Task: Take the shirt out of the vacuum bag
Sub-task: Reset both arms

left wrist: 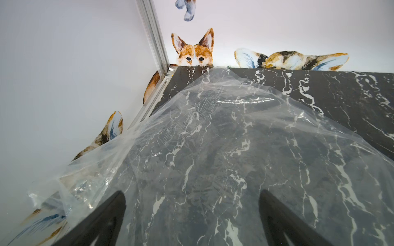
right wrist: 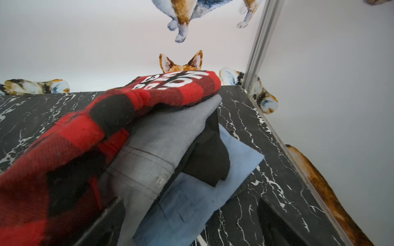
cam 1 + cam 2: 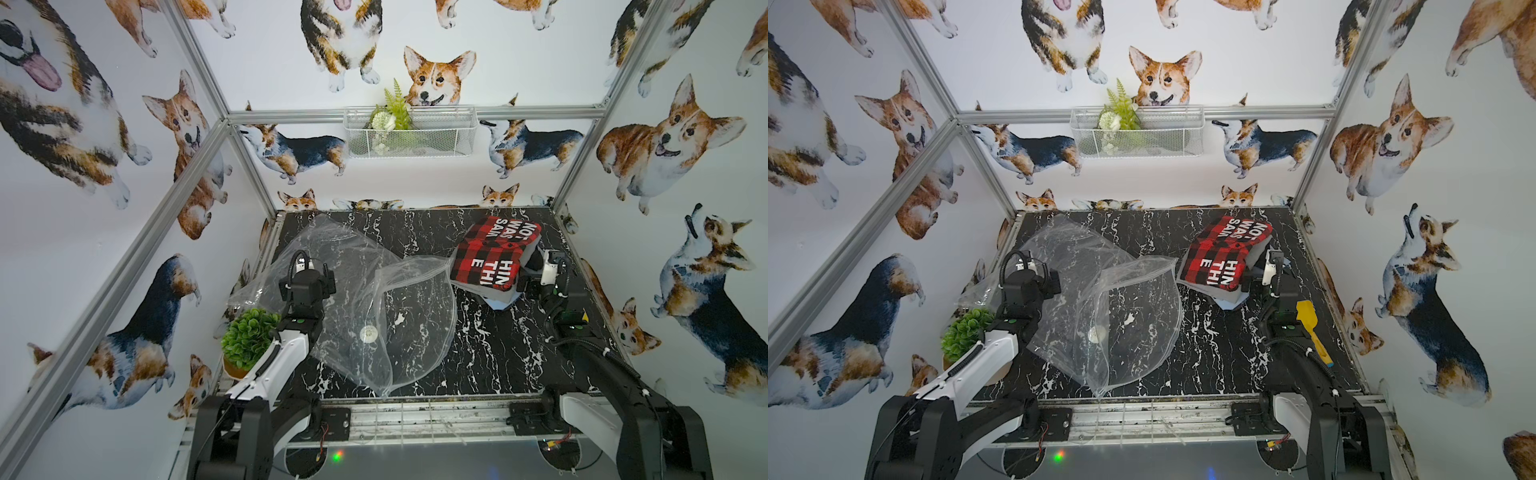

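Shirt (image 3: 490, 253) clear of vacuum bag (image 3: 411, 307), atop folded stack (image 2: 170, 138) near far right corner of table (image 3: 478, 357); bag slack across left half, seemingly empty. Removal judged done: left gripper (image 1: 191, 196) wide over bag, right gripper (image 2: 188, 204) wide beside stack, neither holding; next calls for withdrawal. Right jaws beside stack in both top views.

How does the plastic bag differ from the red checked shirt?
The bag is clear, so the marble table shows through; the shirt is solid red-and-black check with white letters. The bag lies spread, crinkled and empty; the shirt is folded atop a pile of other clothes. Shared: neither is gripped; the left claw over the bag and the right claw by the shirt stand open.
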